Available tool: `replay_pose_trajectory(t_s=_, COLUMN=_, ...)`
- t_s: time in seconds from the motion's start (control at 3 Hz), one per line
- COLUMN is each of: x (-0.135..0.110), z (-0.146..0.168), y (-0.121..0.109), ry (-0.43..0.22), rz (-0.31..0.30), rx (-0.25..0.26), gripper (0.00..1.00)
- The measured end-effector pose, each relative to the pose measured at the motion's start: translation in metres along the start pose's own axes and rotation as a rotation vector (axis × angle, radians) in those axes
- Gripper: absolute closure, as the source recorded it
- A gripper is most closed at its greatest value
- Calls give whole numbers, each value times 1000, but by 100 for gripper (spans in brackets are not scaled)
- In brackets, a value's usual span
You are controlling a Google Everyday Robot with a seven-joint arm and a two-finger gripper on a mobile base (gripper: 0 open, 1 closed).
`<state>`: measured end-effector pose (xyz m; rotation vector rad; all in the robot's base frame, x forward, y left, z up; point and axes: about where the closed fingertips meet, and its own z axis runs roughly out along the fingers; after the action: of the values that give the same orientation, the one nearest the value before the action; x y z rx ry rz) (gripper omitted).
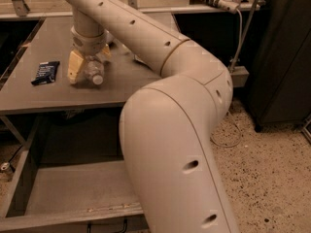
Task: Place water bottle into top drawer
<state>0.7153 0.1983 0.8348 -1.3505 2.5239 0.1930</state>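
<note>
The water bottle [93,71], small and clear with a white cap, lies on its side on the grey table [43,93], cap toward the camera. My gripper [89,61] reaches down from the long beige arm and straddles the bottle. One yellow finger [75,67] is on the bottle's left, the other on its far right. The fingers are open around the bottle, which still rests on the table. The top drawer [73,191] is pulled open below the table's front edge and its grey floor is bare.
A dark blue snack packet [46,72] lies on the table to the left of the gripper. My arm's elbow [175,144] fills the middle and hides the drawer's right part. A black cabinet [286,57] and cables stand to the right on the speckled floor.
</note>
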Motion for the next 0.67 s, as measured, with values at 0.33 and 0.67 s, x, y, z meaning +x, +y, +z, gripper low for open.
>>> replay_pose_trajectory(t_s=0.33, x=0, z=0, y=0, ry=0, rz=0, rx=0, gripper=42)
replay_pose_trajectory(t_s=0.67, x=0, z=0, y=0, ry=0, rz=0, rx=0, gripper=66)
